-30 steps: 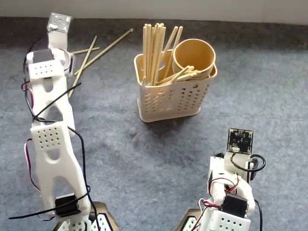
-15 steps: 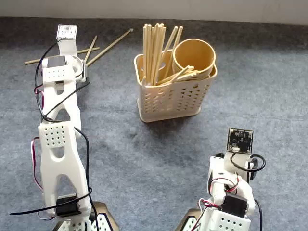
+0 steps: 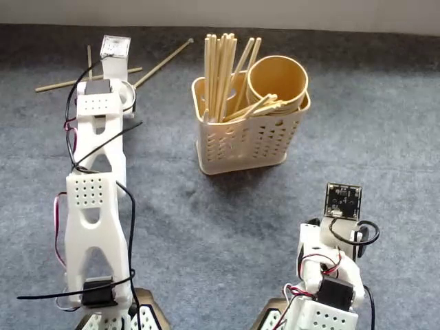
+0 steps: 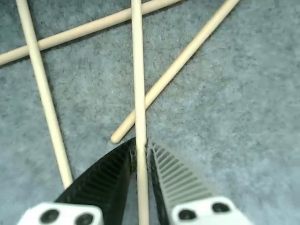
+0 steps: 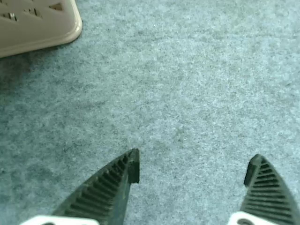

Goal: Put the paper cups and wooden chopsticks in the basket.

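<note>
Item in hand: one wooden chopstick (image 4: pixel 138 84), which the left gripper (image 4: pixel 139 149) is pinching between nearly closed jaws, far out on the carpet (image 3: pixel 385 137) and well apart from the basket (image 3: pixel 240 148).

Hazards, as judged:
- The grip is sitting near the middle, though the stick may still swing or slip in the jaws during a lift.
- The stick is crossing two loose chopsticks (image 4: pixel 44 98), and raising it may drag or scatter them.
- On delivery, the tip may catch the basket rim or the bundle already standing there.

Container: the basket is holding a paper cup (image 3: pixel 277 82) on one side, an upright bundle of chopsticks (image 3: pixel 220 69) on the other, and a few sticks lying slanted between them.

Right gripper (image 5: pixel 194 168): jaws spread wide and holding nothing, hanging over bare carpet near the basket's corner.
</note>
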Controlling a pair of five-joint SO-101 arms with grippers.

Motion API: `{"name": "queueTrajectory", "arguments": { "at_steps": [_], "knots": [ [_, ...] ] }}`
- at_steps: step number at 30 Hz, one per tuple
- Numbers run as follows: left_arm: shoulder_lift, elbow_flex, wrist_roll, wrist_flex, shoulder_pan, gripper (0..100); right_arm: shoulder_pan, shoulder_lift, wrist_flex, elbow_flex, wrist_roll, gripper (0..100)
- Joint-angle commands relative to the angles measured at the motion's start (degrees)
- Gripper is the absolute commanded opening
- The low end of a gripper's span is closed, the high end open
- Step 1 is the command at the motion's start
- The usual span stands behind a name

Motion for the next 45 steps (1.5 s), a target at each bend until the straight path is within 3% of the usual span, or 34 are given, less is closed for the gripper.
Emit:
{"name": "queueTrajectory", "arguments": {
  "at_steps": [1,5,7,13,19,23,26,30,40,45],
  "knots": [
    [-7.87,-11.38,0.44,6.95,1.45,1,-0.48,-0.48,-1.01,7.16,0.70,34.7],
    [-15.16,-27.38,0.44,14.86,6.37,1,-0.48,-0.48,-1.01,7.16,0.70,34.7],
    [-20.18,-29.49,0.44,16.26,9.98,1,-0.48,-0.48,-1.01,7.16,0.70,34.7],
    [-36.18,-27.21,0.44,8.26,23.96,1,-0.48,-0.48,-1.01,7.16,0.70,34.7],
    [-40.04,-27.21,0.44,4.66,35.74,1,-0.48,-0.48,-1.01,7.16,0.70,34.7],
    [-40.22,-27.21,0.44,4.31,39.78,1,-0.48,-0.48,-1.01,7.16,0.70,34.7],
    [-39.96,-27.21,0.35,4.66,40.22,2,-0.48,-0.48,-1.01,7.16,0.70,34.7],
    [-39.87,-26.95,0.26,4.57,38.20,12,-0.48,-0.48,-1.01,7.16,0.70,34.7],
    [-37.05,-27.21,0.35,4.66,32.13,10,-0.48,-0.48,-1.01,7.16,0.70,34.7],
    [-36.44,-26.68,0.09,4.84,21.58,10,-0.48,-0.48,-1.01,7.16,0.70,34.7]
  ]
}}
